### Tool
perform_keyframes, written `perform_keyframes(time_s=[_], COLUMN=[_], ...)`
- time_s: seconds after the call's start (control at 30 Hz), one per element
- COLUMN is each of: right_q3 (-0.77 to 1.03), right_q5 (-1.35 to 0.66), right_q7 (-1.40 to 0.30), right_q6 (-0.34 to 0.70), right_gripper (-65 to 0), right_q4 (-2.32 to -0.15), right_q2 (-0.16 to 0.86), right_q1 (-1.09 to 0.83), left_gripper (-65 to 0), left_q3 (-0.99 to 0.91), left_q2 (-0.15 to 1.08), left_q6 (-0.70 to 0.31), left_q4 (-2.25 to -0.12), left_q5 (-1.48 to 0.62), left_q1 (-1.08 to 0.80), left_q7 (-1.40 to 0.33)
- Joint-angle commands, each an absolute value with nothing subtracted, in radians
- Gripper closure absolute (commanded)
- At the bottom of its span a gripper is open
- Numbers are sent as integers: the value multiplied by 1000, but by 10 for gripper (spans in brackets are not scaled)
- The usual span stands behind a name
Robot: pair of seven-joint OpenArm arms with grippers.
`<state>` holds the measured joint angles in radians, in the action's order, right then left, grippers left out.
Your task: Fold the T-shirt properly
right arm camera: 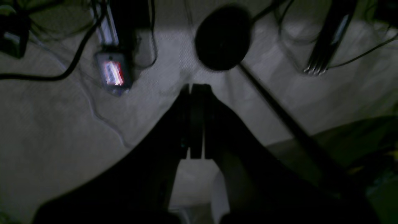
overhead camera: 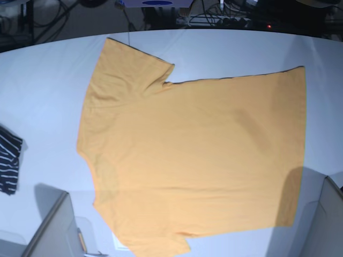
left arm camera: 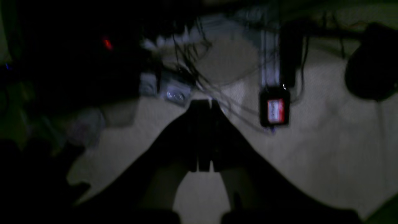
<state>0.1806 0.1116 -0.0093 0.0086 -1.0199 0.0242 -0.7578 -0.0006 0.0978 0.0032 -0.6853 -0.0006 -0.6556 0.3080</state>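
The T-shirt [overhead camera: 193, 155] lies flat across most of the white table [overhead camera: 48, 80], and nothing rests on top of it. Left of the T-shirt, bare table runs as far as a dark striped garment [overhead camera: 9, 163] at the edge. Behind the T-shirt is an open strip of table, then cables [overhead camera: 214, 20] past the far rim. At the near corners, two grey slanted panels [overhead camera: 51, 230] crowd the T-shirt's lower edge.

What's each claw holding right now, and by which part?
Nothing. The left claw and right claw are both shut on empty air, up off the floor. The T-shirt lies spread flat on the table, untouched.
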Motion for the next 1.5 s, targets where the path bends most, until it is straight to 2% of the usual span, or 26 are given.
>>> perform_keyframes(time_s=[0.0, 0.27, 0.6, 0.7, 0.9, 1.17, 1.3, 1.47], right_q3=[203, 371, 423, 409, 341, 312, 312, 318], right_q5=[113, 113, 113, 107, -147, -470, -595, -737], right_q7=[1, -1, -5, -61, -236, -378, -420, -503], right_q6=[4, 7, 7, 7, 8, 8, 8, 8], right_gripper=[0, 0, 0, 0, 0, 0, -164, -228], right_q4=[-1070, -1425, -1750, -1845, -2017, -2018, -2018, -2003], right_q2=[21, -84, -125, -134, -128, -94, -67, -33], right_q1=[-799, -941, -1001, -977, -928, -823, -786, -734], left_gripper=[0, 0, 0, 0, 0, 0, 0, 0], left_q3=[-1, -5, -160, -185, -185, -183, -180, -185], left_q2=[108, 133, 131, 125, 102, 105, 108, 160], left_q6=[7, 7, 7, 8, 12, 12, 12, 5], left_q4=[-728, -1144, -1624, -1738, -1805, -1894, -1894, -1894], left_q5=[1, -1, -1, -1, -2, -2, -16, -274], left_q1=[-705, -946, -1187, -1221, -1216, -1202, -1175, -1173], left_q7=[338, 351, 352, 352, 349, 351, 346, 346])
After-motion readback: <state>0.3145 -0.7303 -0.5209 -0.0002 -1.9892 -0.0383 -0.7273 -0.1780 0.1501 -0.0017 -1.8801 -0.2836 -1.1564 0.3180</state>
